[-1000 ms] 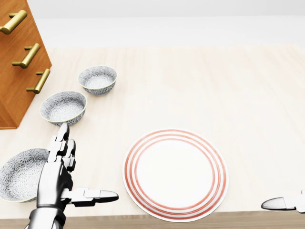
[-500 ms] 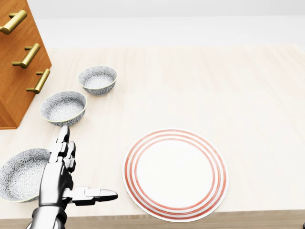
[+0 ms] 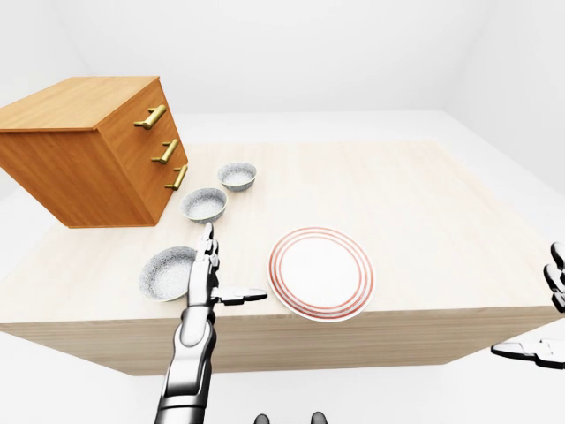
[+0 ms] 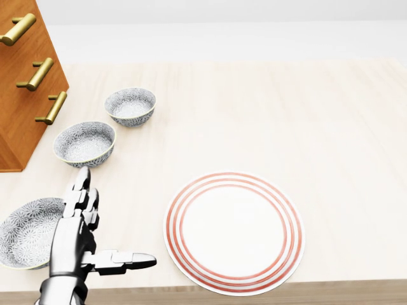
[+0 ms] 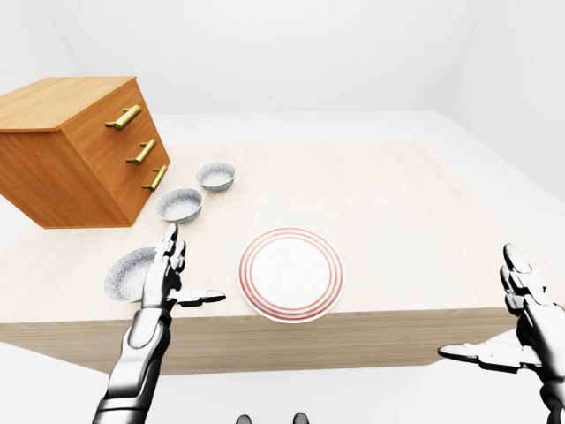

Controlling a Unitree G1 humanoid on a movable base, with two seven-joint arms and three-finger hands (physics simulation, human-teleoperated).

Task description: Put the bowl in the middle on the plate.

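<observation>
1. In the head view, the right hand has been drawn out of the bottom right corner; in the right-eye view, the right hand (image 5: 528,325) is seen off the table's (image 4: 331,114) lower right edge, with its fingers spread and nothing held.
2. The left hand (image 4: 75,232) has been shifted only slightly down and left in the head view; the bowls and the plate (image 4: 234,179) have not been moved.
3. The grasp is therefore judged not yet begun, and the work is left to the left hand alone.
4. The left hand's fingers (image 4: 81,185) are held straight and together, pointing up the view, with the thumb (image 4: 127,259) spread wide to the right; nothing is gripped.
5. The middle bowl (image 4: 84,143) is seen upright on the table just above the fingertips, between the far bowl (image 4: 130,105) and the near bowl (image 4: 28,232); no contact is shown, and the hand's height over the table cannot be told.
6. The near bowl lies just left of the hand; the empty plate lies just to the right of the thumb.
7. A reach up the view is judged necessary, so that the fingers may be closed round the middle bowl's rim.
</observation>
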